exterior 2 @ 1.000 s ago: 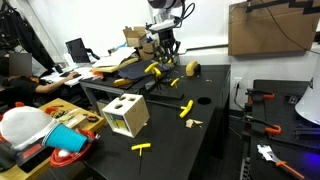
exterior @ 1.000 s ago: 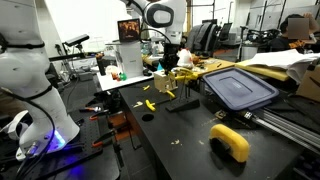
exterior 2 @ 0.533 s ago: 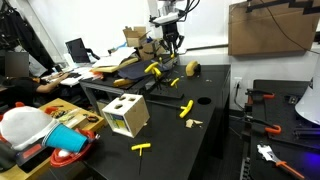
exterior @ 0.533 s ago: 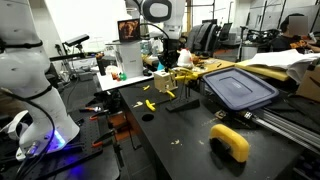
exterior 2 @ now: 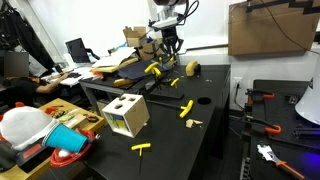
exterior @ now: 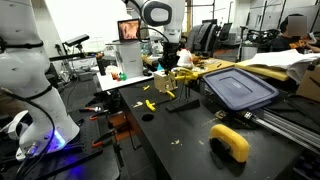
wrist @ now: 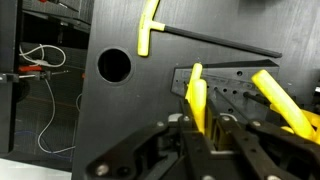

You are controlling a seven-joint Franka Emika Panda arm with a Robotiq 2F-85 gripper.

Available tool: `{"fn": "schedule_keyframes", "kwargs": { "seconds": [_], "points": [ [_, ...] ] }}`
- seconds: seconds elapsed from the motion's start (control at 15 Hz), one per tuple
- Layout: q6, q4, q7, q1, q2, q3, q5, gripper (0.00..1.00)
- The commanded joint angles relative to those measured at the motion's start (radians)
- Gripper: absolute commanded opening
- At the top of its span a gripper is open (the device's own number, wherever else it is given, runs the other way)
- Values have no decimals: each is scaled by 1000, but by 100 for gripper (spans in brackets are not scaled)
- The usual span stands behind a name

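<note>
1. Gripper (wrist: 200, 128): fingers drawn close together, pinching a yellow stick (wrist: 195, 90). The stick runs out ahead of the fingertips, over a black perforated plate (wrist: 232, 92).
2. Just beside the held stick, over the same plate, is a second yellow bar (wrist: 280, 102). It lies at a slant, apart from the stick.
3. Past the plate edge in the wrist view, a yellow T-handle tool (wrist: 149, 30) with a dark shaft lies flat on the black bench (wrist: 120, 120). A round hole (wrist: 113, 66) in the bench top is near it.
4. Both exterior views show the gripper pointing down over the far part of the bench, with the stick low between its fingers.
5. Away from the gripper in an exterior view is a grey-blue lid (exterior: 238, 88), and further off a yellow curved block (exterior: 230, 142).
6. Well apart from the gripper, at the bench corner, stands a white box with cut-outs (exterior 2: 125, 115).
</note>
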Motion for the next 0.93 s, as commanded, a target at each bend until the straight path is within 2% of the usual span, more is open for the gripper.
{"fn": "schedule_keyframes", "kwargs": {
  "seconds": [0.0,0.53,0.87],
  "points": [
    [65,-3,46,20,40,8,1,4],
    [145,-11,88,62,95,8,-27,4],
    [173,-11,58,110,93,15,-169,4]
  ]
}}
